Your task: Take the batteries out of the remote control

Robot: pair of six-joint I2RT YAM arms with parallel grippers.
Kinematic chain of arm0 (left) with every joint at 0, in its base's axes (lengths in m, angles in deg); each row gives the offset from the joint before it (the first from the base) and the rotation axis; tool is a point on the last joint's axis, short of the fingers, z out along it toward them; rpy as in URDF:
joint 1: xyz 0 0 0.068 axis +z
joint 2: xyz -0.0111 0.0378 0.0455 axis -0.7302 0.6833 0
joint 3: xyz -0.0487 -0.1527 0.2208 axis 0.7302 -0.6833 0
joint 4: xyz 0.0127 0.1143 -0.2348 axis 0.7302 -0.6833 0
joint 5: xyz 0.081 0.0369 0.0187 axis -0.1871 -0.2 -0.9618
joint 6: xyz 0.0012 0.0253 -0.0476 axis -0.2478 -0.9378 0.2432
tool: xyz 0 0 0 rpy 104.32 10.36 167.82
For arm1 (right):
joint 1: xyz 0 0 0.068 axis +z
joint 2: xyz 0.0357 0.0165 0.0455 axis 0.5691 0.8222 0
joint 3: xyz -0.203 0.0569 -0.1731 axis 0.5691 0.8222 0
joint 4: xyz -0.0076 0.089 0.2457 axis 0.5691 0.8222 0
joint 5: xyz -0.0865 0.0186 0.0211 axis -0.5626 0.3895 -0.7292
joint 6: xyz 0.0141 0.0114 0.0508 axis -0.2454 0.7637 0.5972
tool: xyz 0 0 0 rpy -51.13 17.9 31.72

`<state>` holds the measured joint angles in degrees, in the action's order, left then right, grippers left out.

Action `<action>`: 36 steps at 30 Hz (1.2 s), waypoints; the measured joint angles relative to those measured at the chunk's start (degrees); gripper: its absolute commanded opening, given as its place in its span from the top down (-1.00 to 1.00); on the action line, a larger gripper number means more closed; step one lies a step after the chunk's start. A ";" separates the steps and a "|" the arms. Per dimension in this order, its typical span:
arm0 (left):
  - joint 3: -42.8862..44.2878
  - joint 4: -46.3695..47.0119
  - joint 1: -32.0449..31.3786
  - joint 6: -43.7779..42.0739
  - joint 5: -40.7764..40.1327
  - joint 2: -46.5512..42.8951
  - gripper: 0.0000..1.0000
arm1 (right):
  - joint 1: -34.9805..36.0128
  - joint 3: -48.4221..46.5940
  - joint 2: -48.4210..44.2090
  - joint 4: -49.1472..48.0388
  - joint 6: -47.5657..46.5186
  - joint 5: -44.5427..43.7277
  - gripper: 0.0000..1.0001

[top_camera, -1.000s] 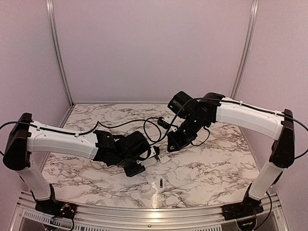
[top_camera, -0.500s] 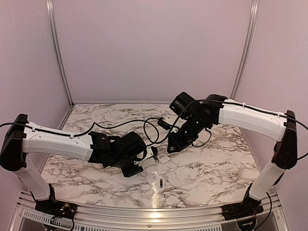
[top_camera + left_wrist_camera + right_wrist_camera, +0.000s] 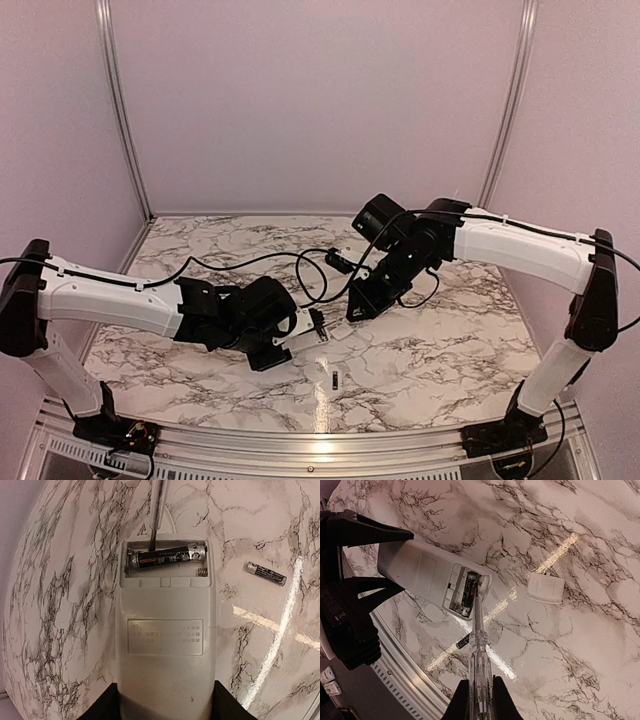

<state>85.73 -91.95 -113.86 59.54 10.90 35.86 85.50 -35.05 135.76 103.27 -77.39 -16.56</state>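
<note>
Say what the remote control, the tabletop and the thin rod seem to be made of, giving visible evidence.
Remote control: likely matte white plastic, with moulded ridges and embossed label. Tabletop: glossy marble-look surface, veined and reflecting light; real stone or laminate unclear. Rod: apparently clear plastic, see-through.

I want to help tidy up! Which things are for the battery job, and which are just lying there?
For the job: remote control, battery inside, loose battery, pale rod in right gripper.
Lying about: white cover piece, already off.
</note>
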 measured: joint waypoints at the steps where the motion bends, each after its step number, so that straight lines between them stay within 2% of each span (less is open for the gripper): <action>1: -0.17 0.02 0.00 -0.22 0.02 -0.26 0.73 | -0.07 0.00 0.00 -0.02 -0.17 0.15 1.00; 36: -8.02 12.50 0.20 -4.87 3.23 -2.45 0.76 | -7.69 9.81 -1.42 -7.37 -8.61 11.37 1.00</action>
<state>77.71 -79.45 -113.66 54.67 14.14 33.41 77.80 -25.24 134.34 95.90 -86.00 -5.19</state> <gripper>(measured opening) 0.579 0.114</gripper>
